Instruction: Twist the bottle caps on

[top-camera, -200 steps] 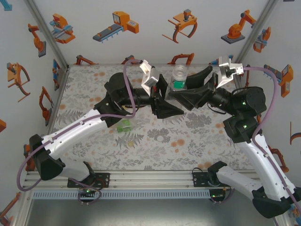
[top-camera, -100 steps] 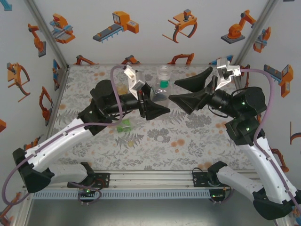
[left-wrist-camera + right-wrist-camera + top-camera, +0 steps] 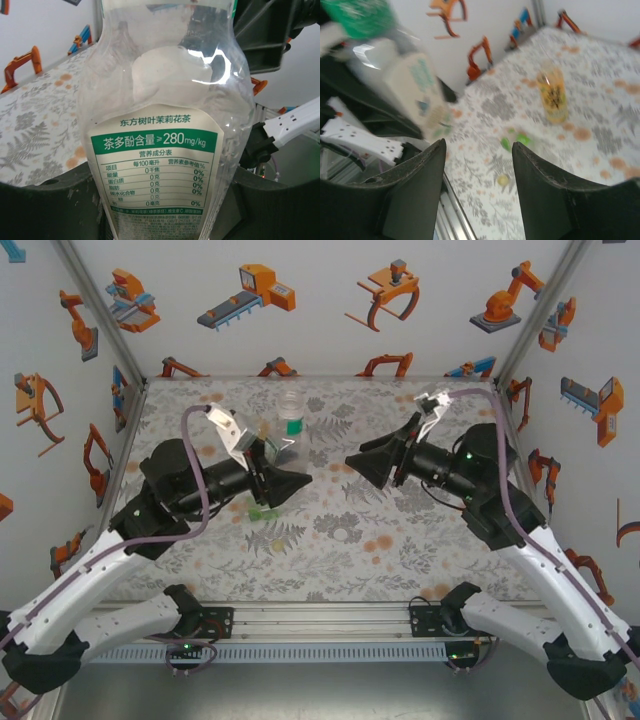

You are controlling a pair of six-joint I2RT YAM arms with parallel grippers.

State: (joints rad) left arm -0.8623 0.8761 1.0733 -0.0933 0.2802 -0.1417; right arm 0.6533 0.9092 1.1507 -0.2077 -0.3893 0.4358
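- floral-print table cover (image 3: 400,530) under white walls dotted with orange robot stickers (image 3: 248,292), where two arms face each other across the middle.
- left gripper (image 3: 283,472) is clamped on the slim clear bottle (image 3: 160,150), low on its body; its white-green label of printed text faces the left wrist camera and hides much of the table behind it.
- from above, the same bottle (image 3: 290,425) rises just past the left gripper, toward the back of the table.
- right gripper (image 3: 479,190) hangs with its jaws parted and nothing between them, pointing at the held bottle with a clear gap left.
- through those parted jaws the amber bottle (image 3: 552,95) stands upright on the cover, well apart from both grippers.
- nearer the front edge lies a small green item (image 3: 517,140), too blurred to name with certainty; from above it sits just below the left wrist (image 3: 262,512).
- one pale yellowish cap (image 3: 503,180) lies loose on the cover just beside it, toward the front.
- slim bottle shows as a blur at the left of the right wrist view.
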